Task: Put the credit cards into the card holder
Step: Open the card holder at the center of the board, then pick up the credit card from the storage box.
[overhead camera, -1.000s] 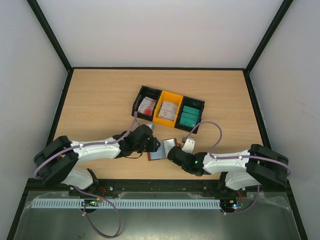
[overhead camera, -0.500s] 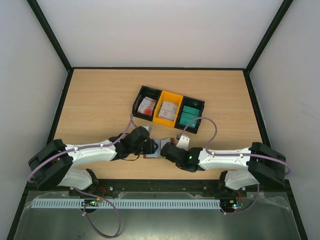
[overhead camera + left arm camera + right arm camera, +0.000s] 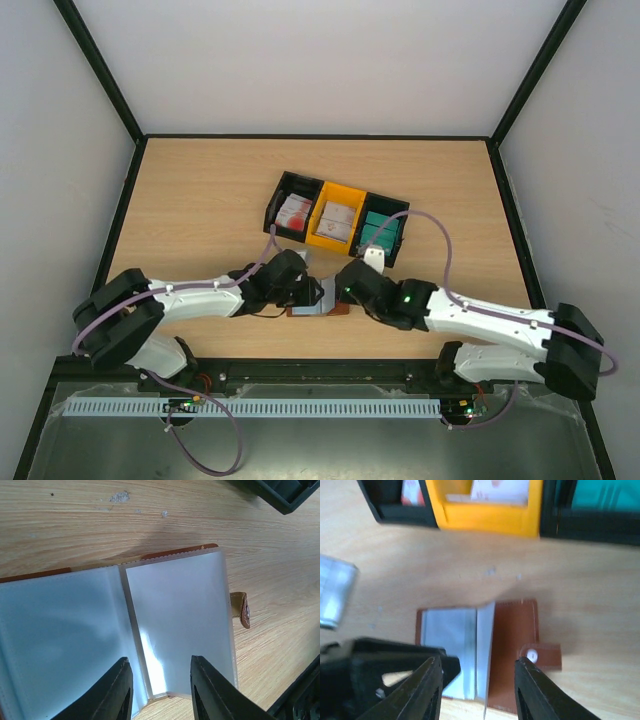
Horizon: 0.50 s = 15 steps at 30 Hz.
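I see the card holder (image 3: 318,303) lying open near the table's front edge, with its pale pockets up and its brown cover and snap tab (image 3: 542,656) off to one side. My left gripper (image 3: 160,692) and right gripper (image 3: 477,690) both hang over it, jaws parted, gripping nothing. The cards (image 3: 376,226) sit in the bins (image 3: 330,244) just beyond. The table (image 3: 200,200) is light wood grain and the walls are white.

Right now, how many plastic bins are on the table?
3, in one row: left black bin with red-marked white cards, middle yellow bin with white cards, right black bin with teal cards. None seem hidden.
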Each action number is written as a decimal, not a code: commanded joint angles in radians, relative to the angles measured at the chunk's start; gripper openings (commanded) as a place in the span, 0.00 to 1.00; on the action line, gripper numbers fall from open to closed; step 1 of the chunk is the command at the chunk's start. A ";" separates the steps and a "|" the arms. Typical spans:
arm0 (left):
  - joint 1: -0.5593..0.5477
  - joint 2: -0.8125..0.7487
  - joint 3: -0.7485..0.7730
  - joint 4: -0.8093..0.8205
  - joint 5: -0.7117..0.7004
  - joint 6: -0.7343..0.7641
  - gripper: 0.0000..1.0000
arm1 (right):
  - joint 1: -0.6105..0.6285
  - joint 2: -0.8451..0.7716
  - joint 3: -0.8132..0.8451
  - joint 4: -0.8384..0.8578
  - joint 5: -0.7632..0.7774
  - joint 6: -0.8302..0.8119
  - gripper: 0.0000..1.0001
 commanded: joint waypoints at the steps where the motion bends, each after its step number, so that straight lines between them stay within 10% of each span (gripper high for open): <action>1: 0.004 0.016 0.026 0.034 0.019 0.001 0.33 | -0.075 -0.081 0.073 -0.070 0.017 -0.262 0.42; 15: 0.033 -0.013 -0.004 0.037 -0.012 -0.019 0.33 | -0.301 0.249 0.394 -0.095 -0.250 -0.983 0.64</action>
